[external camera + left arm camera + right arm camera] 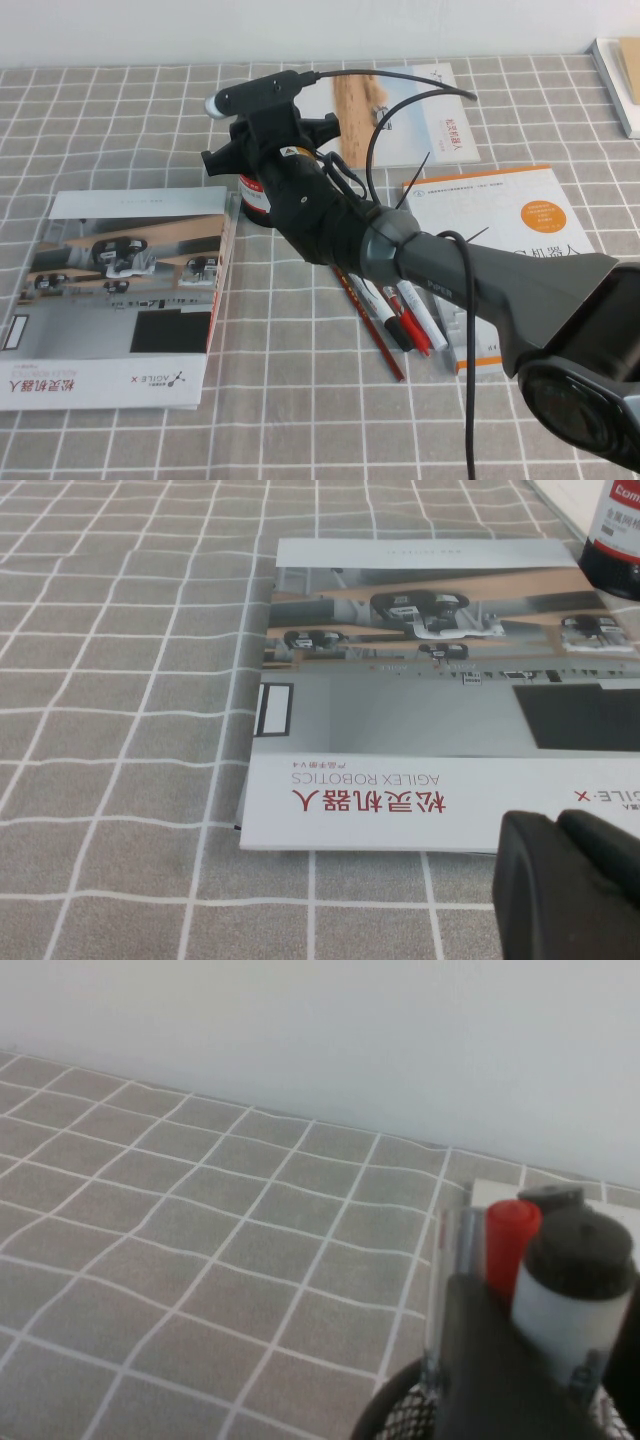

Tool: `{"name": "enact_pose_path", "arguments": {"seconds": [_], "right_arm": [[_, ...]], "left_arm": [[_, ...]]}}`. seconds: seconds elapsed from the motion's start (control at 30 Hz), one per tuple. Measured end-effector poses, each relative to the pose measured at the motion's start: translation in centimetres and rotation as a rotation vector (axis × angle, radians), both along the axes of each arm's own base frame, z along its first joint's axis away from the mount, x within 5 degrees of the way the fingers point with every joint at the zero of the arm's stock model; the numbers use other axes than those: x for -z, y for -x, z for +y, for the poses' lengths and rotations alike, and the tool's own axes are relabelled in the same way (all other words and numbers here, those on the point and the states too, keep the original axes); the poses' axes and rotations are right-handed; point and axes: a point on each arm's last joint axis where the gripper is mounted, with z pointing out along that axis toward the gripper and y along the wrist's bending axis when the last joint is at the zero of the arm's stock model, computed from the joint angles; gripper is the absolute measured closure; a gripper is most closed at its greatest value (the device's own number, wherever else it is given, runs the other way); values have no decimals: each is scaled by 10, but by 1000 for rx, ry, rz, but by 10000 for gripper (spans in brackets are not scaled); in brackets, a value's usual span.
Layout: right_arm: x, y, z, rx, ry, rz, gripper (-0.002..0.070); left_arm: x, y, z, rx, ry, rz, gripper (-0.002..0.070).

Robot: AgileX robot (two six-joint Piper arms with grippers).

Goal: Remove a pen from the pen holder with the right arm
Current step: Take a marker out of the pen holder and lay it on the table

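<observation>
Nearest the robot, on the left, the left gripper [556,830] hangs just above the near edge of a large brochure [120,290] lying flat on the grey checked surface [300,400]. Its two dark fingers are pressed together with nothing between them.

On the near right the right arm [450,270] rises from the corner and reaches to the far left across the middle of the scene. Under it lie a few loose markers [405,318] – red, black and white – with a long reddish pencil [370,325] just beside them on the left. Right of them is a white book [520,230], partly covered by the arm.

Farther on, at the far right corner of the large brochure, stands the pen holder [255,203], a dark mesh cup with a red and white label. The right gripper [265,165] sits directly over its mouth, pointing down into it. From the wrist, a white marker [565,1305] with a black cap stands upright in the holder between the dark fingers [485,1360], and a red-capped pen [510,1240] stands just beside it – both are in the holder. Whether the fingers already press on the white marker cannot be told.

Beyond the holder, to the right, lies a second brochure [400,115], and then the pale wall [300,30]
</observation>
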Motion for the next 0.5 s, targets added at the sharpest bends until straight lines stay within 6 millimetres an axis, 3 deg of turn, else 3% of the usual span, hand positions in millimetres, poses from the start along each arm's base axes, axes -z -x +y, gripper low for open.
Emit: {"name": "enact_pose_path", "arguments": {"seconds": [0.5], "right_arm": [[0,0,0,-3,17,-6,530]], "left_arm": [[0,0,0,0,0,0,680]]}}
